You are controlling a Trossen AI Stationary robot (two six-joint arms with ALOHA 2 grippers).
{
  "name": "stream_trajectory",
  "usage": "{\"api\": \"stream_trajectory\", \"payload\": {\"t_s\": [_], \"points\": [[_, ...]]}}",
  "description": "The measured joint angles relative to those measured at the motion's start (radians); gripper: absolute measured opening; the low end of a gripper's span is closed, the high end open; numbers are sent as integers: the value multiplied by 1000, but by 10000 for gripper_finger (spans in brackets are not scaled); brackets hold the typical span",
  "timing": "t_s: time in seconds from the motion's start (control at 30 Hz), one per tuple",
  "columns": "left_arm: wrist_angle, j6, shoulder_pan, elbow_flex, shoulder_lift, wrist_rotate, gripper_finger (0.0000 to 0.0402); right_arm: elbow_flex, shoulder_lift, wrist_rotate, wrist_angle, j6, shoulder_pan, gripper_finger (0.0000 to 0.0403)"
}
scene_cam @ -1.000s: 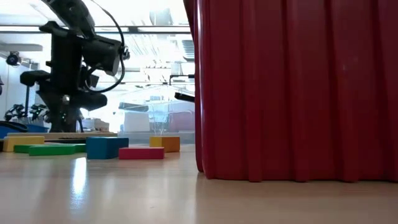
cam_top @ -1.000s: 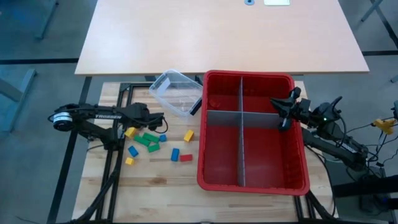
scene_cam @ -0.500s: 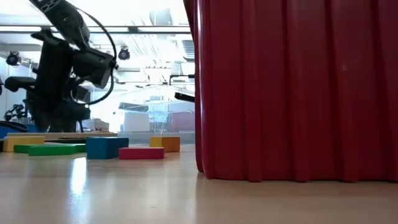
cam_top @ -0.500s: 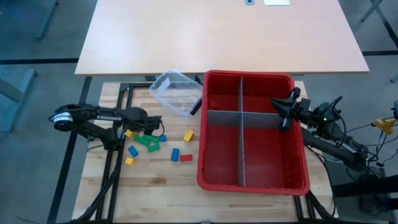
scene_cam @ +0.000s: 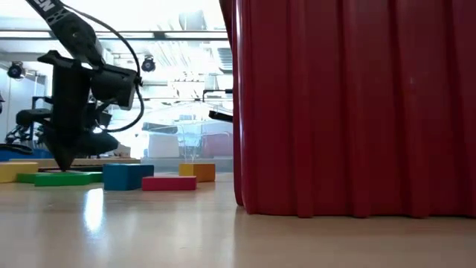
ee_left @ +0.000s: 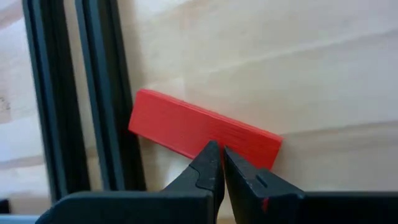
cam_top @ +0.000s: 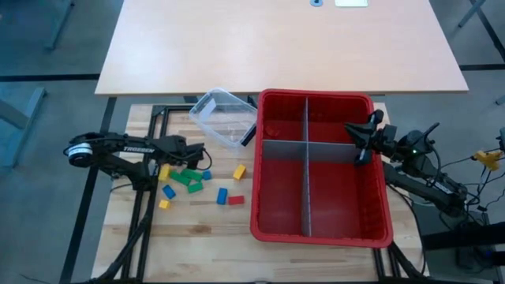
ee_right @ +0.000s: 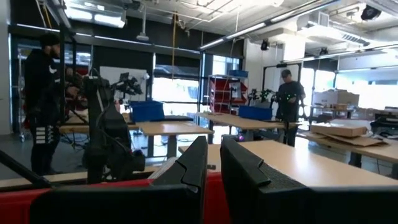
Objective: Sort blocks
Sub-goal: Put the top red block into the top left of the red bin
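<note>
High view: red bin (cam_top: pixel 377 233) shows no blocks inside, blocks (cam_top: pixel 189 180) lie loose, left gripper (cam_top: pixel 168 159) pressed together against a red block (ee_left: pixel 205 132), unlifted.

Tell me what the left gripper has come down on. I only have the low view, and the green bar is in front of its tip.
Observer: The left wrist view shows the left gripper shut, with its tips against a red bar that lies flat beside the black frame rails. I can't tell if it has a grip on it.
Operator: Right arm?
Observer: In the high view the right gripper is over the red bin, above its far right compartment, next to the grey divider.
Operator: Anything sorted yet?
Observer: No blocks show in the bin from above. The loose blocks all lie on the table to its left.
</note>
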Motion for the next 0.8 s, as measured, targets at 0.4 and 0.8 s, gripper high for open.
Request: {"api": "stream_trajectory", "payload": {"t_s": [0.4, 0.8], "points": [[18, -3, 1, 6, 8, -34, 0, 0, 8, 0, -1, -16, 0, 29], [85, 106, -24, 50, 111, 16, 1, 0, 19, 0, -1, -27, 0, 28]]}}
